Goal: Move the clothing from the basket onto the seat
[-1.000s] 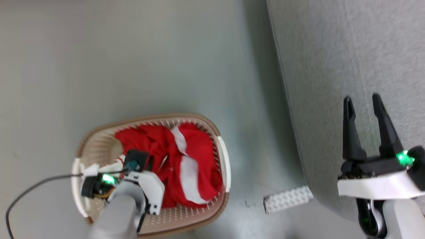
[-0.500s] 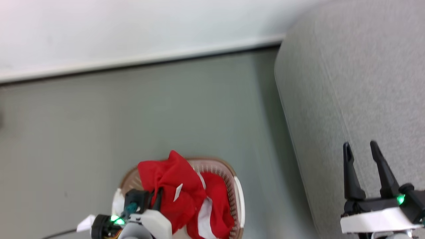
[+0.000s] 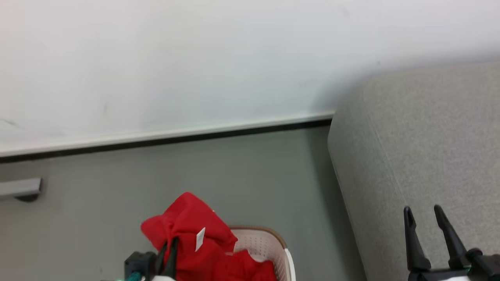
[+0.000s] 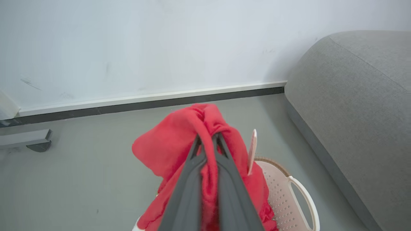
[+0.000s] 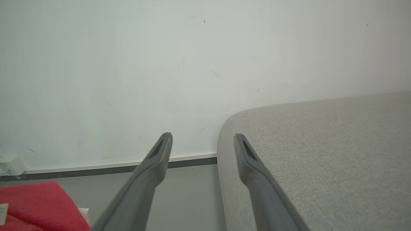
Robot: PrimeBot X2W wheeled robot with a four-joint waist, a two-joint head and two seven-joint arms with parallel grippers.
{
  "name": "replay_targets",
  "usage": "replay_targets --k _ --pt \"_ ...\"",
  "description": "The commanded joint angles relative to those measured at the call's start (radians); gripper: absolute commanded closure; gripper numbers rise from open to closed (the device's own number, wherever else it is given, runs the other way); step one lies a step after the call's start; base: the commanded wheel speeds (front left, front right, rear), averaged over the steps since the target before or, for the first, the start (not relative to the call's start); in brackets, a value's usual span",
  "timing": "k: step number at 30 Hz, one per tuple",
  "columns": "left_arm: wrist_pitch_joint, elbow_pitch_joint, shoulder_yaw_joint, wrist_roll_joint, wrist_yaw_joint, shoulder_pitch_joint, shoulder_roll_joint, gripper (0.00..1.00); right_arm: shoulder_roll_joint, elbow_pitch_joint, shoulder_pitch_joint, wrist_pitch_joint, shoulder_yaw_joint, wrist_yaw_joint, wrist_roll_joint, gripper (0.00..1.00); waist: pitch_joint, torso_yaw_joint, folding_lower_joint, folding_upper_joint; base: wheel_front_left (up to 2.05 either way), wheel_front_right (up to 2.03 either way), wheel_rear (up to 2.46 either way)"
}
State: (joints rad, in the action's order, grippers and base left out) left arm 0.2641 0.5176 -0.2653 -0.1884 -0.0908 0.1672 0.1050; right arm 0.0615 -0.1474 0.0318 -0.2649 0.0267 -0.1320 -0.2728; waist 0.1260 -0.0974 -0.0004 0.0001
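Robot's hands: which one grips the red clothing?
The left hand, pinched shut on the clothing above the basket; the right hand stands open and empty near the seat.

Floor: a bare grey floor (image 3: pixel 234 171) lay open between the basket (image 3: pixel 269 242) and the seat (image 3: pixel 429 136).
Seat: its rounded side rose just right of that gap; its top lay bare.
Wall: the wall (image 3: pixel 234 58) closed the far side behind floor and seat.
Far left: a grey bar (image 3: pixel 19 187) on a dark foot stood by the wall, well apart from the basket.
Over basket: clothing (image 3: pixel 191 230) hung bunched round the left gripper (image 4: pixel 207 138).
Right gripper (image 3: pixel 422 210): jaws apart above the seat's near edge.
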Motion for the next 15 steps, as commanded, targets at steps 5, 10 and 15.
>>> replay_targets --k 5,10,15 --pt "0.001 -0.122 0.022 -0.011 -0.016 -0.094 0.028 1.0 0.021 -0.02 -0.056 0.001 0.002 0.002 0.012 0.0 -0.092 0.007 0.0004 -0.0001 0.0 0.0 0.0" --pt "0.001 -0.212 0.037 -0.011 -0.019 -0.164 0.049 1.0 0.027 -0.034 -0.084 0.001 0.006 0.002 0.008 0.0 -0.137 0.007 0.0004 -0.0001 0.0 0.0 0.0" --pt "0.001 -0.264 0.053 -0.017 -0.017 -0.212 0.067 1.0 0.041 -0.059 -0.104 0.001 0.031 0.002 0.018 0.0 -0.167 0.009 0.0004 -0.0001 0.0 0.0 0.0"
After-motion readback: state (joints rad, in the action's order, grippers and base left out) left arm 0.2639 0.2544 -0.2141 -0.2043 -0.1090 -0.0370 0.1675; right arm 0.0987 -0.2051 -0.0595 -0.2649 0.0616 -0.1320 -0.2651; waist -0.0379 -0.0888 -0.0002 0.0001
